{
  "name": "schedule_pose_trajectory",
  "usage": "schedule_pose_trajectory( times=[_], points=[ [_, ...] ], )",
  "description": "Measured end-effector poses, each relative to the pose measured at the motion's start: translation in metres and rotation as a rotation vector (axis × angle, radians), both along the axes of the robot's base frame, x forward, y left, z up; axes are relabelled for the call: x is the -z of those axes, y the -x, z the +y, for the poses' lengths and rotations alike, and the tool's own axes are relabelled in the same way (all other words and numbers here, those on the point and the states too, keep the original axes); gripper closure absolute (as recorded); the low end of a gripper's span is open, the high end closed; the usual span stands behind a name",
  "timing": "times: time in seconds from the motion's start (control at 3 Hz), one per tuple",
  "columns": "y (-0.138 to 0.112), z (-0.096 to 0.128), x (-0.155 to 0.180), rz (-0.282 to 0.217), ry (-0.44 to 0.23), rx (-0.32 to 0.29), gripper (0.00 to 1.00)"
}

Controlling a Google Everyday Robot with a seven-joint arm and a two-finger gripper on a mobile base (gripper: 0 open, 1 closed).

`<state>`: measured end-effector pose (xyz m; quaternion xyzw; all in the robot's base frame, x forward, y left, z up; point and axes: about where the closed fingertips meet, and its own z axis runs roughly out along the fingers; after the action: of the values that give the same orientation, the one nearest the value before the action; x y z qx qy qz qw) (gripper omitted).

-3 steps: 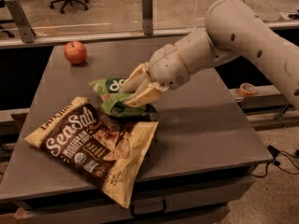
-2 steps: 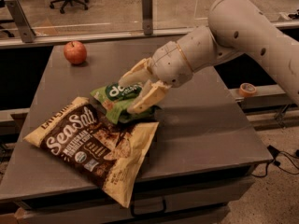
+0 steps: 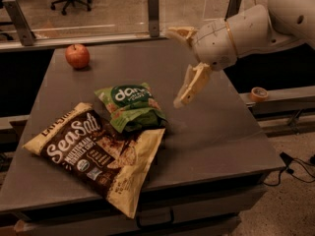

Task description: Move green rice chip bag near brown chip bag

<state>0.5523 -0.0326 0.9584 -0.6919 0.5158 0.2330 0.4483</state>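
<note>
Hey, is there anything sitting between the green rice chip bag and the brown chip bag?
Nothing visible. The green rice chip bag lies against the upper edge of the brown chip bag. The gripper hangs open above the table beside it, holding nothing; the apple sits far back.

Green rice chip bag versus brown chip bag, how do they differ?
The green rice chip bag is small and bright green; the brown chip bag is much larger, dark brown with cream ends. The green bag lies wholly on the table, while the brown bag's corner hangs over the front edge. Both lie face up, touching; the open gripper hovers beside the green bag.
</note>
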Motion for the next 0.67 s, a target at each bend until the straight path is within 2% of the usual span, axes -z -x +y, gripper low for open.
schedule_pose_trajectory(
  times=[0.33,0.67],
  points=[
    [-0.035,-0.072,-0.065,-0.187,-0.026,0.196,0.00],
    [-0.061,-0.122,-0.128,-0.375,-0.052,0.364,0.00]
  ],
)
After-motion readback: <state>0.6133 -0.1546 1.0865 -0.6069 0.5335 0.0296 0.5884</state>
